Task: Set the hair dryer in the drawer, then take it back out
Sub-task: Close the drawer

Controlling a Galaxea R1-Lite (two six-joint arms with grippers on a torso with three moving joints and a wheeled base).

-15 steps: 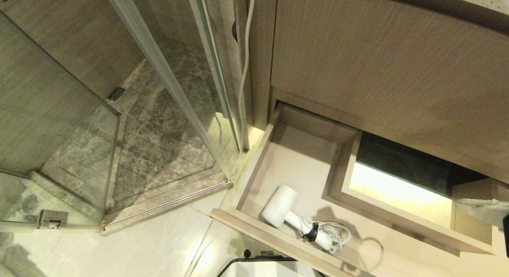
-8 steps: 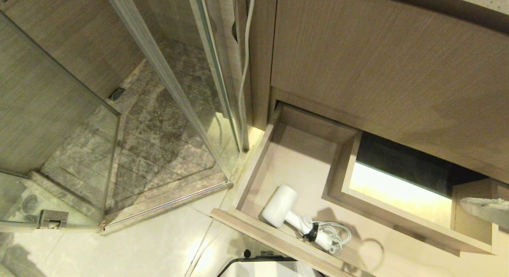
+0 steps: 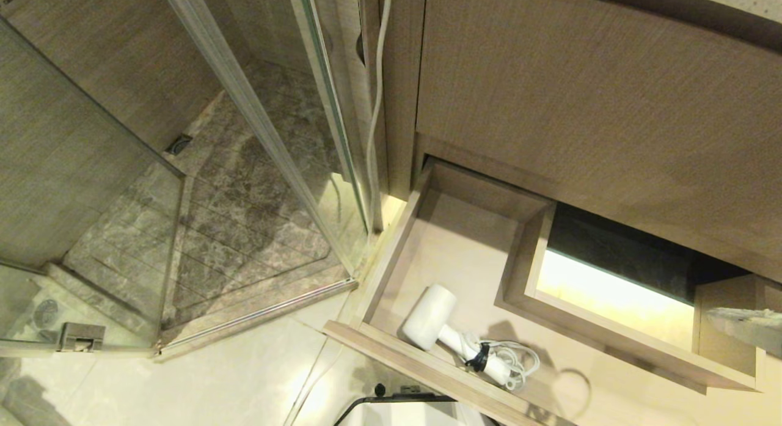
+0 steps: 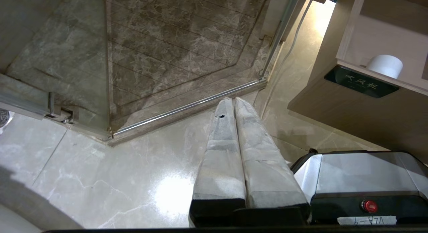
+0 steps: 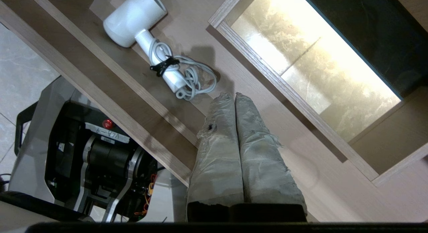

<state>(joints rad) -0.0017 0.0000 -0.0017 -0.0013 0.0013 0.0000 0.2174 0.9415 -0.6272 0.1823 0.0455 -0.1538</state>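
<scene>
One white plastic hair dryer [image 3: 431, 318] lies in the open beige wood-grain drawer [image 3: 427, 366], against its front wall, coiled cord alongside; unmoved since earlier. Left wrist view: left gripper [image 4: 233, 101] clenched empty over floor tiles. Right wrist view: right gripper [image 5: 230, 96] clenched empty, just beside the dryer's cord [image 5: 194, 80].

White hair dryer [image 3: 429, 316], beige wood-grain drawer [image 3: 427, 368]

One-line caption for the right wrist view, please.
Right gripper, shut and empty, hangs over the open drawer where the hair dryer lies.
</scene>
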